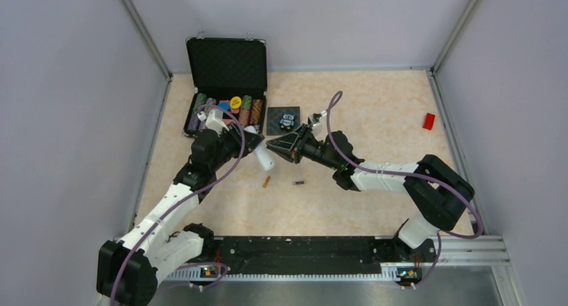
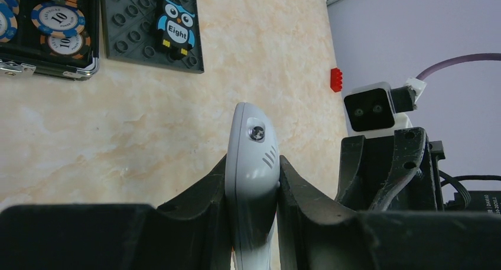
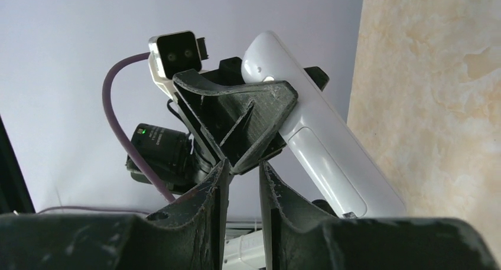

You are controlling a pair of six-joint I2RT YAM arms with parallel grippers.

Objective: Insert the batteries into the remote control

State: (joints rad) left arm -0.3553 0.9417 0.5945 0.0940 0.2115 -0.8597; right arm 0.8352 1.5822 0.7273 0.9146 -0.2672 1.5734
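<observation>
The white remote control point(image 1: 265, 157) is held off the table, and my left gripper point(image 2: 253, 181) is shut on its sides, its rounded end sticking out past the fingers. In the right wrist view the remote control point(image 3: 331, 146) shows its smooth back with the cover closed. My right gripper point(image 3: 243, 175) is just in front of the left gripper's finger point(image 3: 236, 113), its jaws a narrow gap apart with nothing between them. The two grippers meet tip to tip above the table's middle point(image 1: 269, 146). An orange battery point(image 1: 266, 182) and a dark battery point(image 1: 299, 183) lie on the table below.
An open black case of poker chips point(image 1: 226, 85) stands at the back left. Beside it lies a dark tile with an owl figure point(image 1: 284, 120). A small red block point(image 1: 429, 121) sits near the right wall. Grey walls enclose the marbled table point(image 1: 375, 112).
</observation>
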